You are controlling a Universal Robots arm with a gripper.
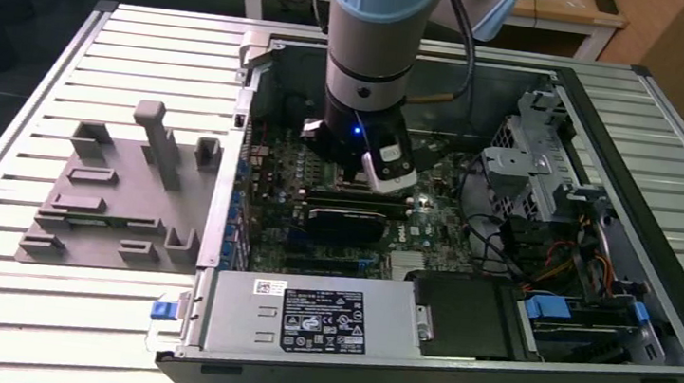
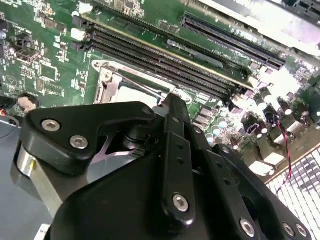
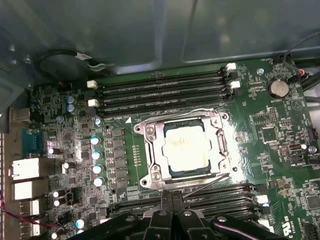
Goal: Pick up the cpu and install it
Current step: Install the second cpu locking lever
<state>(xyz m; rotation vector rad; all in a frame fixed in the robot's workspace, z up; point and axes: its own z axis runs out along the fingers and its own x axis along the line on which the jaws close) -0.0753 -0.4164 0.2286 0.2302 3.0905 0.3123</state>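
Installation looks close to done, or at least the placing part of it: the cpu (image 3: 186,146) lies flat inside the socket frame (image 3: 150,150) on the motherboard (image 3: 270,125), its pale metal top square to the frame and showing through the frame's opening in the first wrist view. In the second wrist view a corner of that pale top (image 2: 131,95) peeks out just past the black linkage of the gripper (image 2: 172,102), with memory slots (image 2: 165,52) running alongside. The gripper (image 3: 172,212) sits low over the board beside the socket, its fingertips drawn together with no gap that I can see between them and nothing held. In the exterior view the arm reaches down into the open computer case (image 1: 653,138), gripper (image 1: 385,172) just above the middle of the board, while the grey holder block (image 1: 112,205) lies outside on the slatted table (image 1: 18,119), well apart from the work. Judging by this, the chip is seated and released; whether the socket's retention lever is latched I cannot tell, and any further move would call for care around the frame's thin wire arms.
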